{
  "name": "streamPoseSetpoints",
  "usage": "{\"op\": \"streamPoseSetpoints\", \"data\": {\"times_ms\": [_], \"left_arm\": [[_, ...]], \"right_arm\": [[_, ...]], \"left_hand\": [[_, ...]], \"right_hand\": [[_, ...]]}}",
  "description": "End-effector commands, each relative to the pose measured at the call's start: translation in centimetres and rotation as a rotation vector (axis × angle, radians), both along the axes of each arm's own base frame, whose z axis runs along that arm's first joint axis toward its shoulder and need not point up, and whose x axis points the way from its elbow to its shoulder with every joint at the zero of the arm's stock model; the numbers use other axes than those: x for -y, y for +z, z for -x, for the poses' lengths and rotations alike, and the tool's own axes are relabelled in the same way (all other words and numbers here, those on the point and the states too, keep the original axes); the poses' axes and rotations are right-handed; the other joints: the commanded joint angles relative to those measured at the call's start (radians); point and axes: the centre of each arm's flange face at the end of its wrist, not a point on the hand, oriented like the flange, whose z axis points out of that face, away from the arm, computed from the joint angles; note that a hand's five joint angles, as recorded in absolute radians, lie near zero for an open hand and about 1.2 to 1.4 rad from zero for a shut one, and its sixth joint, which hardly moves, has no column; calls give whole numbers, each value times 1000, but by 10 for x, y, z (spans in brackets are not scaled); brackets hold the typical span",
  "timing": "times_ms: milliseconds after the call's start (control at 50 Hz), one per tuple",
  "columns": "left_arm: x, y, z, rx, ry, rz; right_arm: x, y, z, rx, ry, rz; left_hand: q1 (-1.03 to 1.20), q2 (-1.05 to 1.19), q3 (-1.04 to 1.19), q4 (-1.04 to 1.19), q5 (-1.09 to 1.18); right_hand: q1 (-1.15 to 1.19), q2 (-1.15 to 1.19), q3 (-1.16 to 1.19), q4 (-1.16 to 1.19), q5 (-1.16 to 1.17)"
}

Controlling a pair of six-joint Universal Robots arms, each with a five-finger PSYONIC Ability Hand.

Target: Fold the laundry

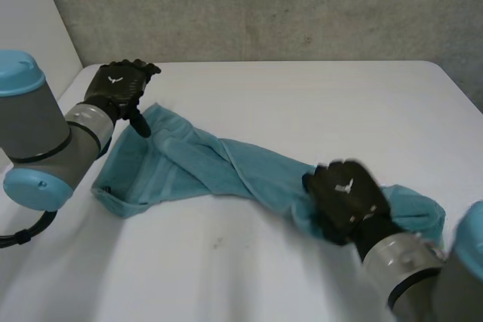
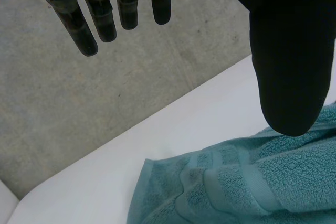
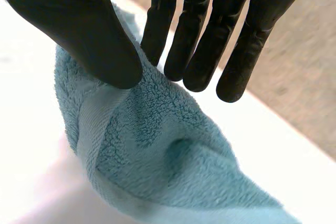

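A smooth white table is being crossed diagonally by a long, rumpled teal terry towel, which is bunched into a soft, rope-like twist at its middle. A raised fold of its looped pile, near one end, is being pinched between the thumb and fingers of the black right hand. The black left hand is being held spread above the opposite corner, gripping nothing. Judging by the twist, that banded corner is best pinched too, and the cloth drawn flat before any folding is attempted.

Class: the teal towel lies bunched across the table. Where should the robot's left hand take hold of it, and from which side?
Probably the far corner of the towel, just under the open left hand. There the cloth lies flat with its edges free on the table, while its middle is twisted. Come down from above, from the far side.
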Motion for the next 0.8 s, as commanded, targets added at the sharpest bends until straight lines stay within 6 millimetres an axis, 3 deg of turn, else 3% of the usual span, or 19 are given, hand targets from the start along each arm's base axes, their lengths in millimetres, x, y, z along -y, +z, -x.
{"op": "streamPoseSetpoints", "data": {"times_ms": [20, 200, 360, 420, 460, 480, 520, 620, 640, 660, 680, 700, 720, 760, 780, 800], "left_arm": [[3, -18, 24, -18, -88, 50], [3, -54, 59, -24, -318, 11], [1, -85, 75, -15, -370, -37], [2, -93, 75, -10, -370, -47], [4, -96, 76, 2, -367, -42], [4, -96, 76, 2, -367, -42], [9, -94, 78, 8, -362, -12], [23, -71, 82, 0, -332, 107], [33, -56, 83, -14, -299, 188], [42, -29, 83, -45, -247, 305], [43, -28, 83, -45, -246, 306], [48, -1, 83, -78, -205, 399], [48, -1, 83, -78, -204, 400], [48, 62, 77, -154, -125, 576], [41, 90, 74, -187, -101, 640], [41, 90, 74, -188, -101, 641]], "right_arm": [[-1, 47, 1, 46, 98, 60], [-9, 58, 9, 38, 166, -13], [10, 70, 26, 64, 92, 23], [21, 73, 32, 71, 56, 39], [24, 75, 33, 78, 52, 49], [26, 78, 32, 89, 56, 61], [29, 83, 31, 100, 58, 74], [56, 100, 24, 197, 36, 126], [63, 104, 22, 219, 31, 137], [78, 115, 20, 272, 10, 168], [85, 122, 19, 298, -2, 188], [92, 130, 18, 326, -19, 209], [101, 148, 17, 382, -43, 259], [106, 158, 16, 408, -57, 284], [118, 180, 16, 472, -82, 332], [121, 185, 15, 487, -87, 342]], "left_hand": [[4, -1, -13, -4, -11], [57, 52, 39, 49, 42], [201, 196, 183, 193, 186], [383, 378, 365, 375, 368], [675, 670, 657, 667, 660], [676, 671, 659, 669, 661], [1158, 1153, 1141, 1151, 1143], [1190, 1185, 1172, 1182, 1175], [1190, 1185, 1172, 1182, 1175], [1190, 1185, 1172, 1182, 1175], [1190, 1185, 1172, 1182, 1175], [1190, 1185, 1172, 1182, 1175], [1190, 1185, 1172, 1182, 1175], [1190, 1185, 1172, 1182, 1175], [1190, 1185, 1172, 1182, 1175], [1190, 1185, 1172, 1182, 1175]], "right_hand": [[462, 229, 221, 209, 259], [462, 229, 221, 209, 259], [462, 229, 221, 209, 259], [462, 229, 221, 209, 259], [462, 229, 221, 209, 259], [462, 229, 221, 209, 259], [462, 229, 221, 209, 259], [462, 229, 221, 209, 259], [462, 229, 221, 209, 259], [462, 229, 221, 209, 259], [462, 229, 221, 209, 259], [462, 229, 221, 209, 259], [462, 229, 221, 209, 259], [462, 229, 221, 209, 259], [462, 229, 221, 209, 259], [462, 229, 221, 209, 259]]}}
